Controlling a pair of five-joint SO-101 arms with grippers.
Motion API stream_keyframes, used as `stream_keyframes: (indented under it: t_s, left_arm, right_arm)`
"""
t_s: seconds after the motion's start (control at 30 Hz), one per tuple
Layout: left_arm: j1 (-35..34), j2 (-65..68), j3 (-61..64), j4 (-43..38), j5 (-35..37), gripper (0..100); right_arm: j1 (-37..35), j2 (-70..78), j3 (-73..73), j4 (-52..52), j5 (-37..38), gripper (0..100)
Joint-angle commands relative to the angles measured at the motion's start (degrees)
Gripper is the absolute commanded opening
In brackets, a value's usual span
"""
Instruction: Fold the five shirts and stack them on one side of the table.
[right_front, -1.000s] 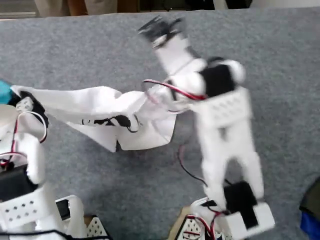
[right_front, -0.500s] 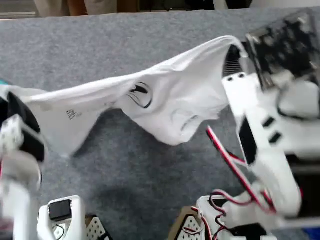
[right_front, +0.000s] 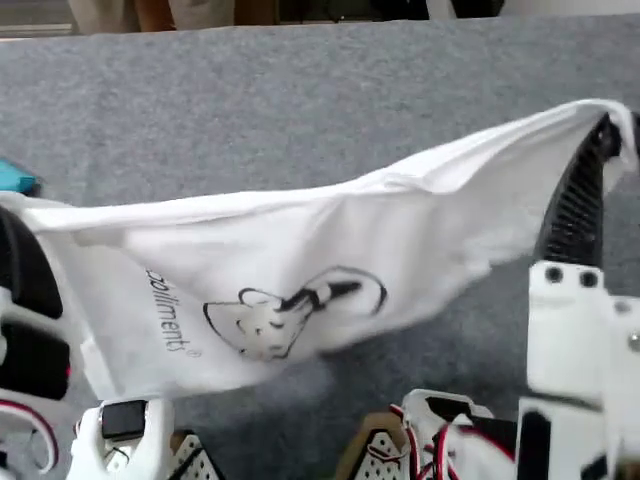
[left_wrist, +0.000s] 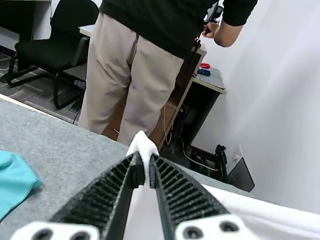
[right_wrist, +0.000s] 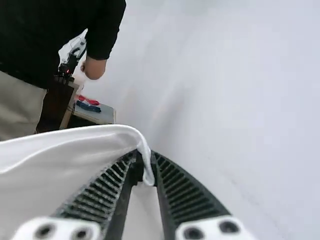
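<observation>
A white shirt (right_front: 300, 270) hangs stretched in the air above the grey counter (right_front: 250, 110), spanning from its left edge almost to its right edge. The cloth is spread fairly flat and shows a black line drawing beside a row of small print; its upper hem climbs toward the right. The left jaws, on the left arm (right_front: 22, 290), pinch one end of that hem, and the right jaws, on the right arm (right_front: 575, 300), clamp the other. A teal cloth (right_front: 15, 178) lies at the counter's left edge.

Taut shirt (right_front: 330, 240) across table (right_front: 250, 100) ctr
</observation>
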Motion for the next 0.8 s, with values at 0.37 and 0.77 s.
stream_keyframes:
  t_s: [0.37,0.77]
  left_arm:
    - [0.09,16.92,28.22,-26.37,0.18,2]
    - [-0.09,32.57,56.09,-65.32,-2.81,2]
  right_arm:
    - [-5.67,0.57,49.10,-34.81,-3.43,0.8]
    - [-11.47,21.49,75.12,-63.30,3.34,0.5]
